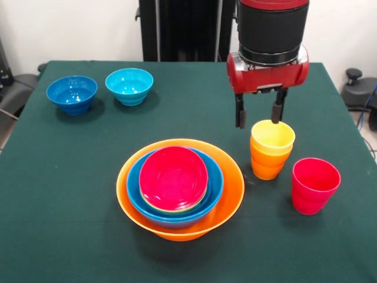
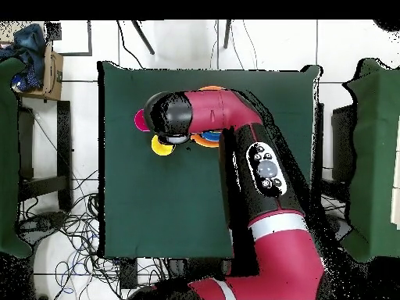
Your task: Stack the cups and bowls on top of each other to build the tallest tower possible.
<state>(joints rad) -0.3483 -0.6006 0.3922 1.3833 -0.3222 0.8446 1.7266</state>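
The gripper (image 1: 258, 115) hung with its fingers spread wide, holding nothing, just above the yellow cup (image 1: 273, 137) nested in the orange cup (image 1: 268, 163); closing off-centre could, I judged, tip the pair or lift only the yellow one. The tower (image 1: 179, 191), a red bowl (image 1: 173, 177) inside a blue bowl (image 1: 175, 218) inside the large orange bowl (image 1: 230, 200), sat at the cups' nine o'clock. The red cup (image 1: 314, 185) stood close at four o'clock, likeliest to be knocked, while the dark-blue bowl (image 1: 72, 94) and light-blue bowl (image 1: 129, 85) lay well apart towards ten o'clock.
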